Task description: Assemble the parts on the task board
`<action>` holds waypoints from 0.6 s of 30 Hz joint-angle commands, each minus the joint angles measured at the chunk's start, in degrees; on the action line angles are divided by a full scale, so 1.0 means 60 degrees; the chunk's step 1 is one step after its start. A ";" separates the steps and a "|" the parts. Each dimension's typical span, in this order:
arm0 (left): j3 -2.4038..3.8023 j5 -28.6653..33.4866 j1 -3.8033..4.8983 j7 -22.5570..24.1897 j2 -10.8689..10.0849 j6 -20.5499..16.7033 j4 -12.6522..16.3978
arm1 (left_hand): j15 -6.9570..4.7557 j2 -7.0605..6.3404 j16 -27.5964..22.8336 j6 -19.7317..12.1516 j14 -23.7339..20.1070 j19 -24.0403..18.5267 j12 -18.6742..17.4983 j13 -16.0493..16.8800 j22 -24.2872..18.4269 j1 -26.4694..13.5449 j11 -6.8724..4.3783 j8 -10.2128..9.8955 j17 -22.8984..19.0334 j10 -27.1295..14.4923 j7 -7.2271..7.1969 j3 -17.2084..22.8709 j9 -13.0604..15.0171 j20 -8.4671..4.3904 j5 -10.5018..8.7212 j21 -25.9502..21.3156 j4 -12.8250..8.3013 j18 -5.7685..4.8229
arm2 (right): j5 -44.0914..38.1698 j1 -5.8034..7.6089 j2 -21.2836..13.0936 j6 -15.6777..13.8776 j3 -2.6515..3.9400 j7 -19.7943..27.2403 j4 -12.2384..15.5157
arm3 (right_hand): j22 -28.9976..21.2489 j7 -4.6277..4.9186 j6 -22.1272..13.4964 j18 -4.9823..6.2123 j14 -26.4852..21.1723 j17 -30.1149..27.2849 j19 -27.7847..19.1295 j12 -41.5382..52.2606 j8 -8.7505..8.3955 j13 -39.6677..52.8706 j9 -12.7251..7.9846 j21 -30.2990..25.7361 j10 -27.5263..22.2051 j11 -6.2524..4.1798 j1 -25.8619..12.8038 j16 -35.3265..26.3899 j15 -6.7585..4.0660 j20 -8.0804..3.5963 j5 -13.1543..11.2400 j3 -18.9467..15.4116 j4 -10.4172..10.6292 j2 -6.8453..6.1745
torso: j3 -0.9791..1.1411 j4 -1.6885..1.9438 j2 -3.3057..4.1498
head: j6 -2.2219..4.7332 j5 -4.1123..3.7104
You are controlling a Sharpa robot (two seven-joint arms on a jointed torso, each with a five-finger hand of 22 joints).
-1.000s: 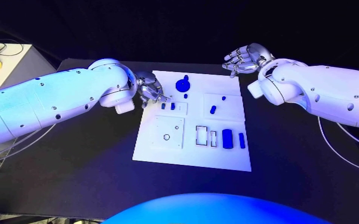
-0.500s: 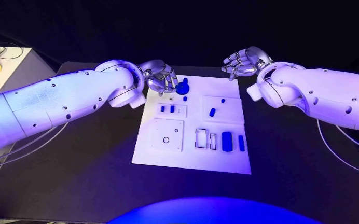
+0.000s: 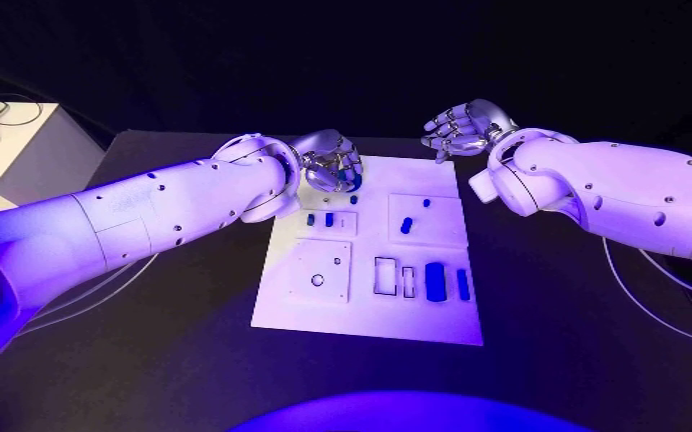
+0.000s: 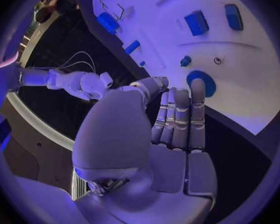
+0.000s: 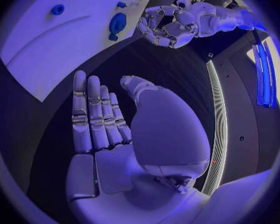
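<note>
Count: 1 task board [image 3: 289,307] is carrying approx. 8 blue parts, w/ 2 hands hovering by it.
Parts are breaking down as 1 round disc [image 4: 201,82], 2 twin pegs [image 3: 310,219] side by side, 1 lone peg [image 3: 353,199], 1 oblong pc [image 3: 407,223], 1 tiny dot [image 3: 427,202], 1 wide block [image 3: 436,281], 1 slim bar [image 3: 464,284]. Board is also showing 3 raised sq. plates [image 3: 320,270] and 2 outlined slots [image 3: 385,276]. Working over it: 1 left hand [image 3: 329,162], 1 right hand [image 3: 464,127], on 2 white arms [image 3: 144,217]; all sitting on 1 black table [image 3: 173,352].
</note>
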 commanded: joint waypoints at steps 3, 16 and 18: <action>-0.0140 -0.1438 -0.0032 0.0391 0.0289 0.0050 -0.0325 | -0.0004 -0.0175 0.0355 0.0068 0.0364 0.0104 -0.0098 -0.0098 0.0047 -0.0163 -0.0004 -0.0116 0.0387 -0.0004 -0.0035 -0.0065 -0.0183 -0.0003 -0.0050 0.0119 -0.0128 0.0137 | -0.0044 -0.0003 0.0026 -0.0043 0.0003 0.0167 0.0007 | -0.0020 0.0178 0.0045 0.0077 -0.0049 -0.0023 -0.0026 -0.0046 0.0020 -0.0024 -0.0013 -0.0046 0.0039 -0.0008 0.0050 -0.0066 0.0008 -0.0014 0.0036 0.0064 0.0004 -0.0016 | 0.0012 -0.0013 0.0008 | 0.0040 -0.0022; -0.0244 -0.2168 -0.0078 -0.0280 0.0543 0.0715 -0.0500 | 0.0091 -0.0303 0.0614 0.0185 0.0471 0.0167 -0.0241 -0.0237 0.0023 -0.0433 0.0110 -0.0273 0.0417 -0.0439 -0.0080 -0.0183 -0.0447 0.0085 -0.0061 0.0124 -0.0150 0.0127 | -0.0051 -0.0003 0.0008 -0.0053 0.0003 0.0147 0.0053 | -0.0051 0.0214 0.0031 0.0072 -0.0055 -0.0057 -0.0041 -0.0071 0.0010 -0.0064 -0.0023 -0.0070 0.0030 0.0015 0.0015 -0.0107 0.0025 -0.0004 0.0035 0.0067 0.0010 -0.0022 | 0.0009 -0.0010 0.0000 | 0.0004 -0.0110; -0.0246 -0.2232 -0.0080 -0.0404 0.0570 0.0777 -0.0506 | 0.0106 -0.0322 0.0640 0.0192 0.0470 0.0172 -0.0244 -0.0248 0.0011 -0.0468 0.0125 -0.0295 0.0403 -0.0504 -0.0078 -0.0213 -0.0480 0.0101 -0.0065 0.0110 -0.0151 0.0128 | -0.0052 -0.0002 0.0007 -0.0053 0.0003 0.0144 0.0058 | -0.0051 0.0214 0.0031 0.0072 -0.0055 -0.0057 -0.0041 -0.0071 0.0010 -0.0064 -0.0023 -0.0070 0.0030 0.0015 0.0015 -0.0107 0.0025 -0.0004 0.0035 0.0067 0.0010 -0.0022 | 0.0006 -0.0009 0.0004 | 0.0001 -0.0116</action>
